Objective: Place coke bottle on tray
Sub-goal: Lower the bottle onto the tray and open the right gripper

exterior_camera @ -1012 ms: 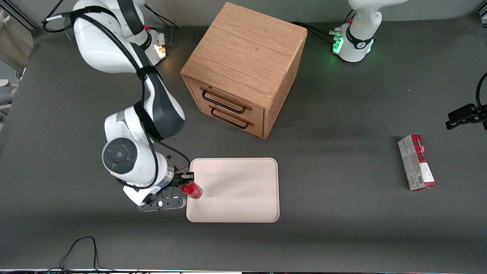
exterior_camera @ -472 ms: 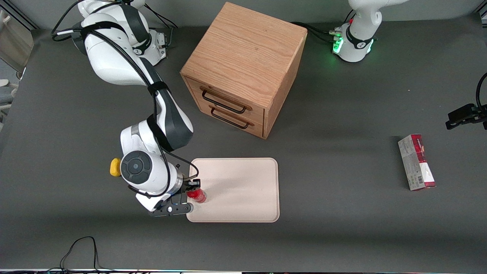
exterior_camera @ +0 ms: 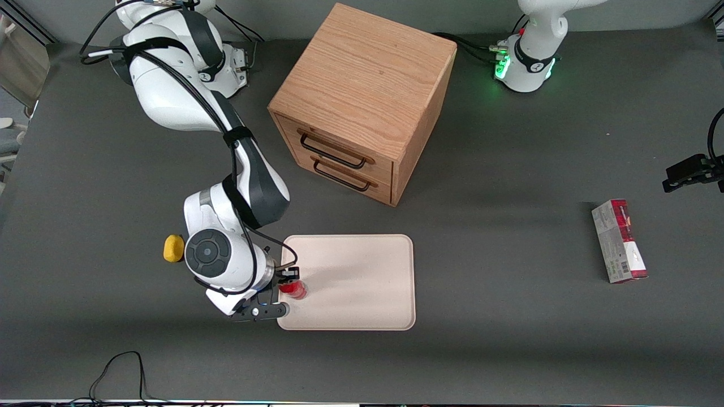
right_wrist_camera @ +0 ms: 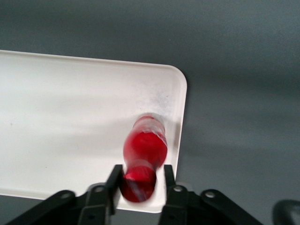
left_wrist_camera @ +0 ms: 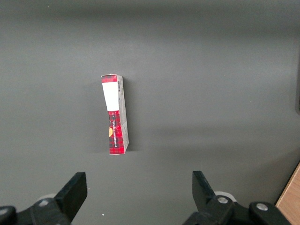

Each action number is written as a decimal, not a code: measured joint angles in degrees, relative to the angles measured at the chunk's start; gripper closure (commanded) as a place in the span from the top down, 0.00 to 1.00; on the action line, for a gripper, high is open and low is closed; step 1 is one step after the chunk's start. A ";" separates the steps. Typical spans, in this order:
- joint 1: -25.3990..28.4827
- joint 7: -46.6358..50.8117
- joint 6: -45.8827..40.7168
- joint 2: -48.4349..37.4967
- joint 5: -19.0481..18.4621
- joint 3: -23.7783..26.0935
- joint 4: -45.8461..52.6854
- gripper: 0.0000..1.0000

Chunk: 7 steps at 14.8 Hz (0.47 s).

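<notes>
- The claw (exterior_camera: 288, 281), opening around the coke bottle (exterior_camera: 294, 289), has lowered it onto the tray (exterior_camera: 362, 282) near the edge.
- Release is under way, I judge.

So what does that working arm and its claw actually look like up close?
The right arm is made of glossy white rounded shells with black bands at the joints, a round grey cap on one joint, and black cables strapped along it. Its gripper, above the tray edge nearest the working arm, is black, with two slim flat fingers on a body with visible screw heads.
</notes>
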 measured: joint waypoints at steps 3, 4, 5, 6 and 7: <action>-0.02 0.08 -0.55 -0.52 0.00 -0.08 0.68 1.00; -0.03 0.09 -2.11 -1.16 0.00 -0.15 0.91 1.00; -0.03 0.10 -4.17 -2.06 0.00 -0.26 1.18 1.00; -0.04 0.10 -6.56 -3.32 0.00 -0.39 1.41 1.00; -0.06 0.10 -9.18 -4.90 0.00 -0.49 1.51 1.00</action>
